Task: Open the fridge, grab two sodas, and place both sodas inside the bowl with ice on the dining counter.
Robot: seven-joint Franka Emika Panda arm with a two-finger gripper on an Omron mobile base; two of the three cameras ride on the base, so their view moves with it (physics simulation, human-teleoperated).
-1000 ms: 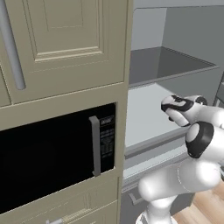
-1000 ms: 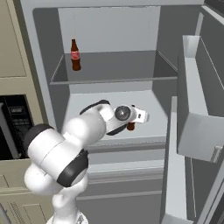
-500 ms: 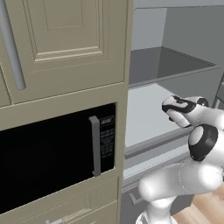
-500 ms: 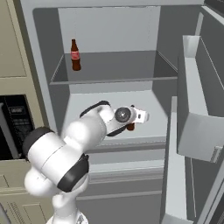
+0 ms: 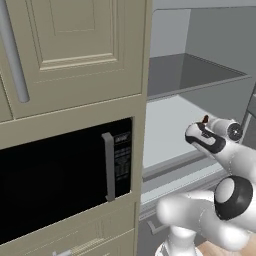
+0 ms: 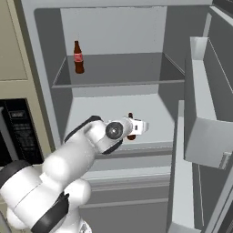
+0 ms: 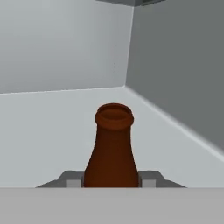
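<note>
— Gripping anything, that claw (image 7: 111,183)?

— Looks so. In the hand view a grey fingertip (image 7: 74,180) sits against each side of a brown soda (image 7: 112,151), low on its body, so I'd call it clamped on the bottle.

— Where is that bottle?

— On the fridge's (image 6: 113,41) middle shelf (image 6: 150,113), toward the near edge; the right base view shows its brown neck (image 6: 130,115) poking up just behind the hand.

— What could go wrong?

— The hold looks low on the glass. My guess is a quick pull-out could let the bottle tip or slide between the pads. Swinging wide to the right might also knock it against the door (image 6: 200,118), which stands close.

— Which way does it point?

— Upright in the base views, long axis vertical, neck and mouth up. The hand camera looks along it toward the far right corner.

— And the other soda?

— Second soda (image 6: 78,57) stands upright on the top shelf, far left, well apart from the arm.
</note>
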